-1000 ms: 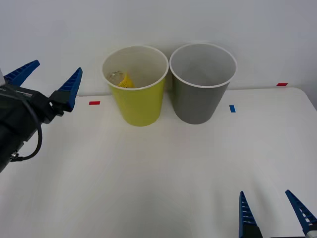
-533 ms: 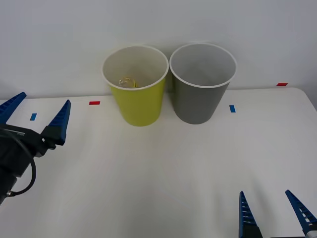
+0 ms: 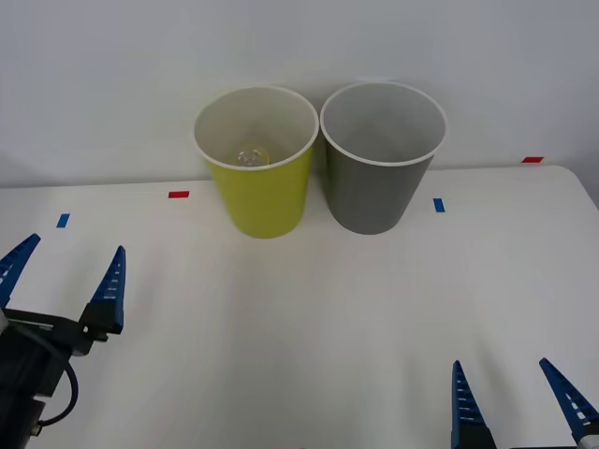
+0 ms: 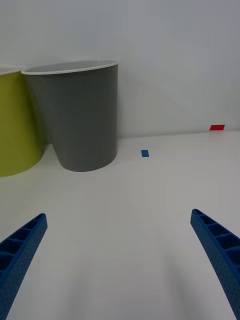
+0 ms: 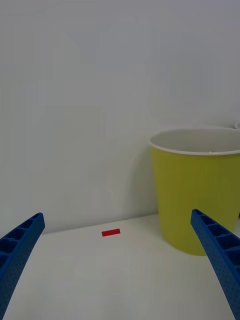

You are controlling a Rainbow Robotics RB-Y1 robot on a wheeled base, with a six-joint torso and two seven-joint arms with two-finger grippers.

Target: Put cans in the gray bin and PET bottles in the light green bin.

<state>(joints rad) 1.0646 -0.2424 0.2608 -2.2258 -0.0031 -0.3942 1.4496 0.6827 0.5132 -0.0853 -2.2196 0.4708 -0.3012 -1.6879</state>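
Note:
The light green bin (image 3: pixel 262 196) and the gray bin (image 3: pixel 379 192) stand side by side at the back of the white table. Inside the light green bin lies the PET bottle (image 3: pixel 251 156), of which only a clear glinting part shows. Cans are out of view. My left gripper (image 3: pixel 75 245) is open and holds nothing, raised above the table's front left, well short of the bins. In its wrist view the left gripper (image 5: pixel 117 214) faces the light green bin (image 5: pixel 200 200). My right gripper (image 3: pixel 500 365) rests open at the front right. From its wrist, the right gripper (image 4: pixel 118 215) faces the gray bin (image 4: pixel 82 120).
Small tape marks lie on the table (image 3: pixel 299 318): a red mark (image 3: pixel 178 195) and a blue mark (image 3: pixel 63 221) on the left, a blue mark (image 3: pixel 438 204) and a red mark (image 3: pixel 532 160) on the right. A white wall rises right behind the bins.
My left gripper has drawn back from beside the light green bin, down toward the front left, staying open. The bottle has settled lower inside the light green bin. The right arm has not moved.

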